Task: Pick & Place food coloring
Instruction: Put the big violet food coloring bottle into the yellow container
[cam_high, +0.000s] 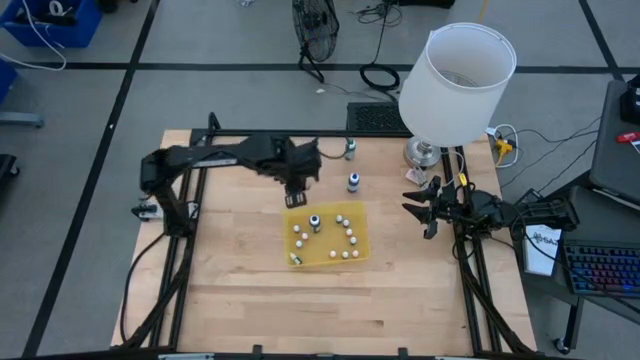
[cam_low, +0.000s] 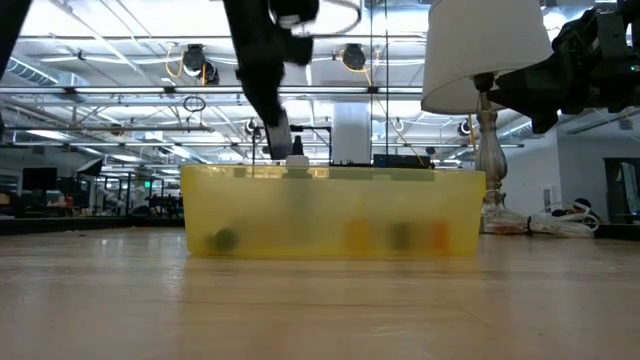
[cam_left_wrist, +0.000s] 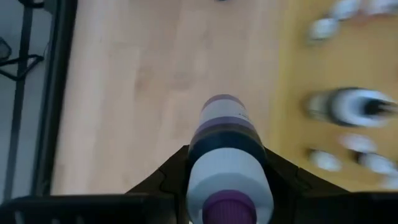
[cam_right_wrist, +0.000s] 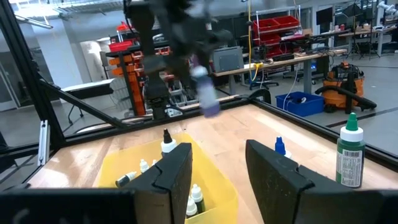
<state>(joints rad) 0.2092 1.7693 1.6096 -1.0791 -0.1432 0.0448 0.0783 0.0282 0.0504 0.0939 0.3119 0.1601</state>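
The wooden table (cam_high: 250, 300) carries a table lamp with a big white shade (cam_high: 457, 82) near its far right corner; the low view shows only the shade's underside and the metal stem. At the table's middle sits a yellow tray (cam_high: 358, 222). From above, the tray holds one upright dropper bottle with a white cap (cam_high: 315, 222), a bottle lying on its side at the near left corner (cam_high: 295, 260), and several small white-capped pieces in a loose ring. The low view instead shows the tray's translucent wall (cam_low: 330, 215) with blurred green and orange shapes behind it.

The left arm reaches from the left over the tray's far edge. Its left gripper (cam_high: 296, 197) is closed on a food coloring bottle (cam_left_wrist: 227, 155). Only the left wrist view shows this clearly: a white label, dark body and purple cap between the two dark fingers (cam_left_wrist: 168, 177), above bare wood just beside the tray. The right wrist view shows the same bottle tilted in the air, purple tip (cam_right_wrist: 210, 107) upward.

The right gripper (cam_high: 425, 210) waits off to the tray's right, near the lamp base, its fingers partly open in its own wrist view.

Two more bottles stand on the table beyond the tray: a blue one (cam_high: 354, 182) and, farther back, a green one (cam_high: 350, 151). The right wrist view shows the green bottle's green cap and label (cam_right_wrist: 350, 152).
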